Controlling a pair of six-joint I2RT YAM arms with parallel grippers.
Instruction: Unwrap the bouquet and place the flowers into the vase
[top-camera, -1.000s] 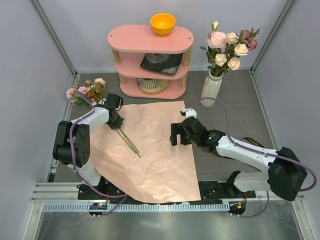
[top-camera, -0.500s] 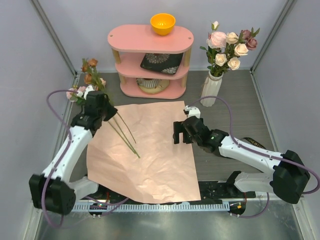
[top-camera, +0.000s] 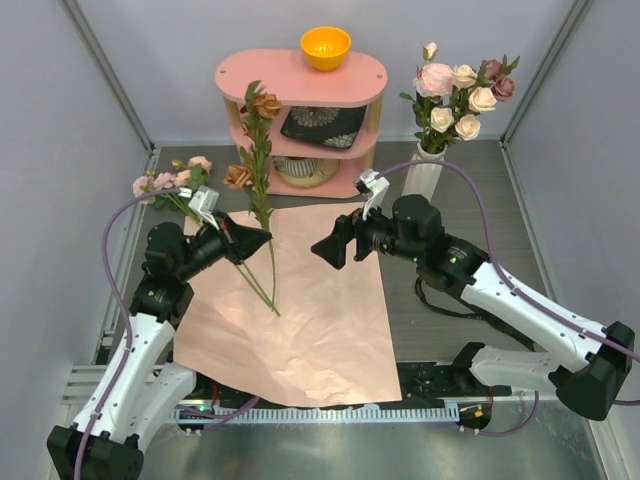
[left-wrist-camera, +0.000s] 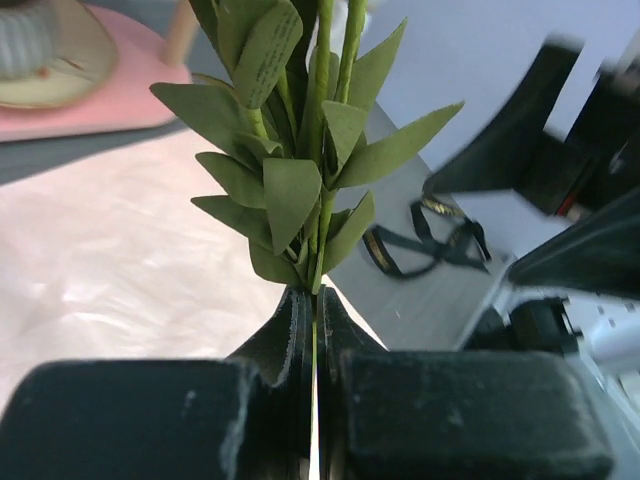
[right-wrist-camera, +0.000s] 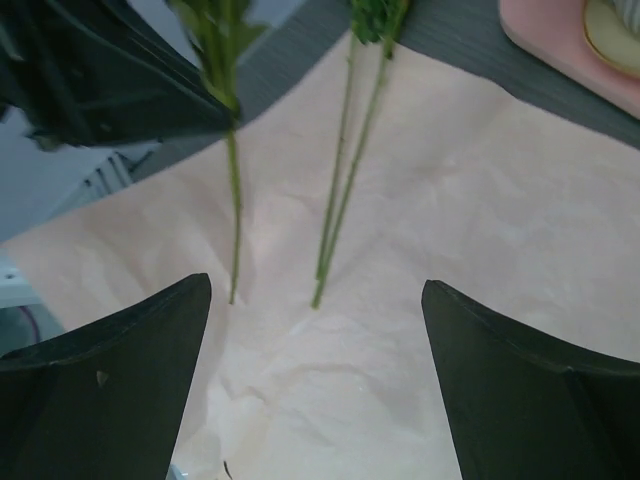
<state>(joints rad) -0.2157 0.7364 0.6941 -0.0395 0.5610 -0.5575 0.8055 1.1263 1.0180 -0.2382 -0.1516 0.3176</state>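
The bouquet is undone, and its salmon wrapping paper (top-camera: 310, 320) lies spread flat on the table. My left gripper (top-camera: 262, 240) is shut on the thin green stem (left-wrist-camera: 316, 285) of one flower. It holds that flower upright above the paper, with rust and peach blooms (top-camera: 262, 102) on top and leaves (left-wrist-camera: 295, 180) just past the fingers. More flowers (top-camera: 168, 182) lie at the paper's left edge, their stems (right-wrist-camera: 345, 200) across it. My right gripper (top-camera: 328, 250) faces the held stem (right-wrist-camera: 232, 210) a short way to its right, open and empty. The white ribbed vase (top-camera: 422, 180) stands at the back right and holds several roses (top-camera: 460, 95).
A pink three-tier shelf (top-camera: 300, 75) stands at the back centre with an orange bowl (top-camera: 325, 47) on top and a patterned plate (top-camera: 322, 125) on its middle tier. A black ribbon (left-wrist-camera: 425, 235) lies on the grey table right of the paper. Grey walls close in both sides.
My left gripper shut on a stem, lifted it off the paper and swung it right until it stood upright. My right arm rose and moved left toward it, jaws wide.
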